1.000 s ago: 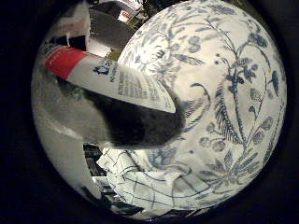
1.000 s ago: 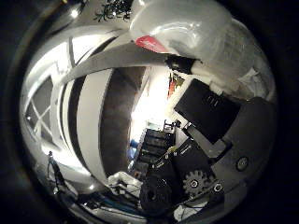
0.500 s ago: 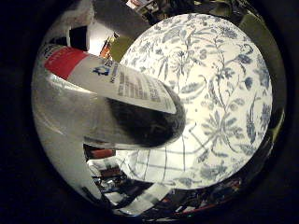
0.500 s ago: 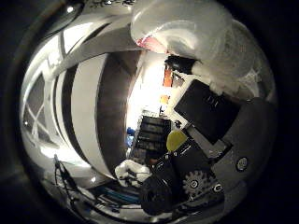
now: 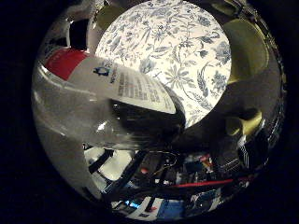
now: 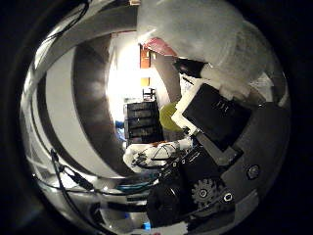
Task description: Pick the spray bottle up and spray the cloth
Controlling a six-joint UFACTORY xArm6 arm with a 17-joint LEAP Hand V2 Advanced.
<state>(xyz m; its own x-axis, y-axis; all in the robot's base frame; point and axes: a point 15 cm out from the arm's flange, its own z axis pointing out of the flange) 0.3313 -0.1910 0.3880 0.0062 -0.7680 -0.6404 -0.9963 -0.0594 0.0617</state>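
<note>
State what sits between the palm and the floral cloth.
In the little finger side view, the spray bottle, close against the palm, lies across the floral cloth.

We could not see the spray bottle's (image 5: 117,100) nozzle or trigger; its clear body ran out past the view's dark rim. The bottle covered part of the floral cloth (image 5: 173,60). The hand's (image 6: 215,147) fingertips were hidden, but it was holding the bottle.
</note>
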